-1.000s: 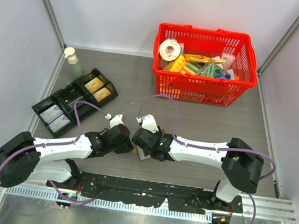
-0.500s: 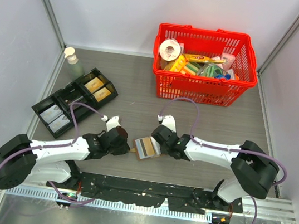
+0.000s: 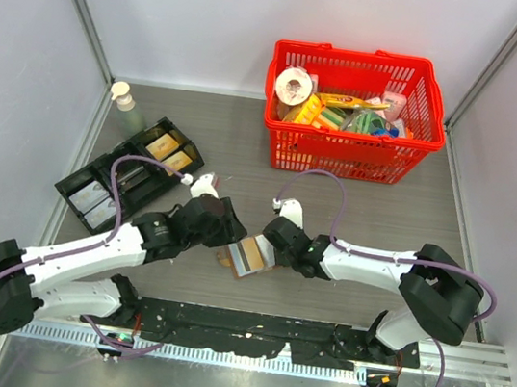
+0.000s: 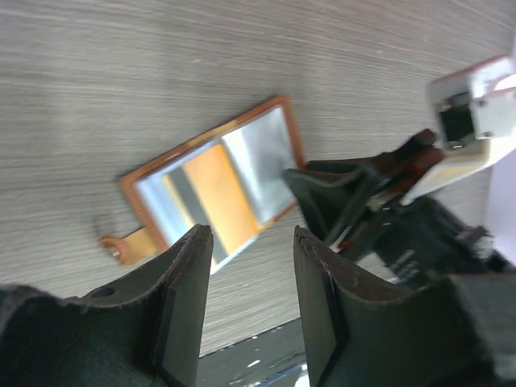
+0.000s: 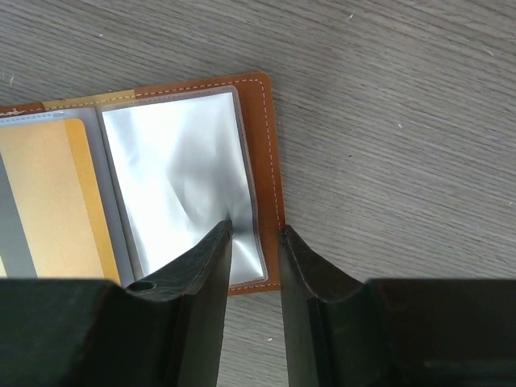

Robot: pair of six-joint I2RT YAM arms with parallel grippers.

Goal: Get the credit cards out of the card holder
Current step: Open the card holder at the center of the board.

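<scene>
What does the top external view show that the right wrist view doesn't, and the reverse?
Only top external: the red basket, the black tray, the bottle, and the left claw open near the card holder. Only right wrist: the right claw pinching the holder's stitched edge and creasing a clear sleeve. Both: the card holder lying open on the table with an orange card inside.

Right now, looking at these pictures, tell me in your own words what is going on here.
The card holder is spread open at the near middle of the table. The right gripper pinches its right edge, while the left gripper hovers open above it, holding nothing. A gold card sits in its clear sleeve; none is out yet.
</scene>
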